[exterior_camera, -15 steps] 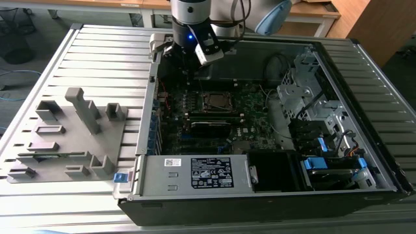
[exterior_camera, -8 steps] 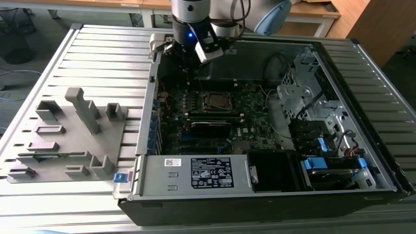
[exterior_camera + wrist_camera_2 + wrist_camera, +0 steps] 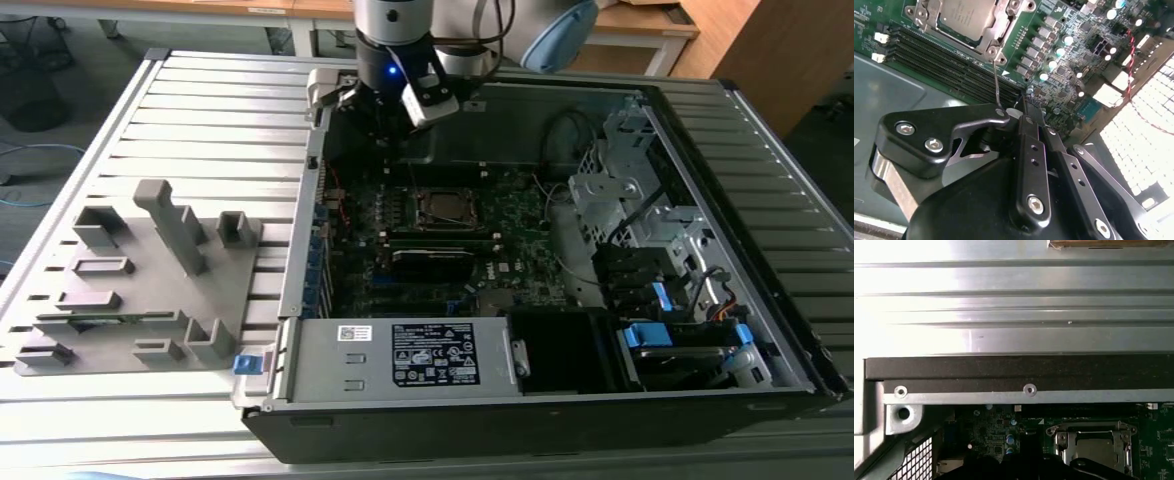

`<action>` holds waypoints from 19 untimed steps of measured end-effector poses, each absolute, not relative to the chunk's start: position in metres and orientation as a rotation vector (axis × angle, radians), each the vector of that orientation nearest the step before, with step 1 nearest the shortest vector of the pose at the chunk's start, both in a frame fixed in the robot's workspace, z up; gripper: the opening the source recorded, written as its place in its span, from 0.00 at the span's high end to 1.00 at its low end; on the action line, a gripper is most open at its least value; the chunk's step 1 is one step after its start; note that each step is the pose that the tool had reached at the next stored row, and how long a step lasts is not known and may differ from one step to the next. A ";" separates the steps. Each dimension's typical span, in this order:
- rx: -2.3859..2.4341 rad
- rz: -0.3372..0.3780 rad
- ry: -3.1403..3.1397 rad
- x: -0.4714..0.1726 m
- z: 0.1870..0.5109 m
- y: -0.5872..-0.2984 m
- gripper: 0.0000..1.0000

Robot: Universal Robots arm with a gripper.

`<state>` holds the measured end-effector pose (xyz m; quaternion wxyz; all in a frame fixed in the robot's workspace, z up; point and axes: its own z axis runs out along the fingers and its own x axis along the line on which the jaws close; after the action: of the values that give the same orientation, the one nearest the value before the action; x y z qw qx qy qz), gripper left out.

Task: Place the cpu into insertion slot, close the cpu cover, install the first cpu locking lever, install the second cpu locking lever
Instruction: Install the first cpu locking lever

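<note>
While cpu (image 3: 966,15) sits under cpu cover (image 3: 995,27), jaws clenched; PSU label (image 3: 434,355) illegible.

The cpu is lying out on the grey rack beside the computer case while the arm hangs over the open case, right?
No. The cpu sits in the insertion slot on the green board inside the case, with the cpu cover around it; the second wrist view shows this. The arm hangs over the open case.
</note>
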<state>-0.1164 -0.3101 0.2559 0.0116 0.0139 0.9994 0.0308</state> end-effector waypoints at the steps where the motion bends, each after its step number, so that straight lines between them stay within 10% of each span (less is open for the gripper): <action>1: 0.044 0.096 3.117 -0.115 0.256 -0.310 0.89; 19: 0.044 0.096 3.117 -0.082 0.255 -0.309 0.89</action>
<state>-0.0817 -0.3089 0.2551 0.0115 0.0140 0.9994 0.0307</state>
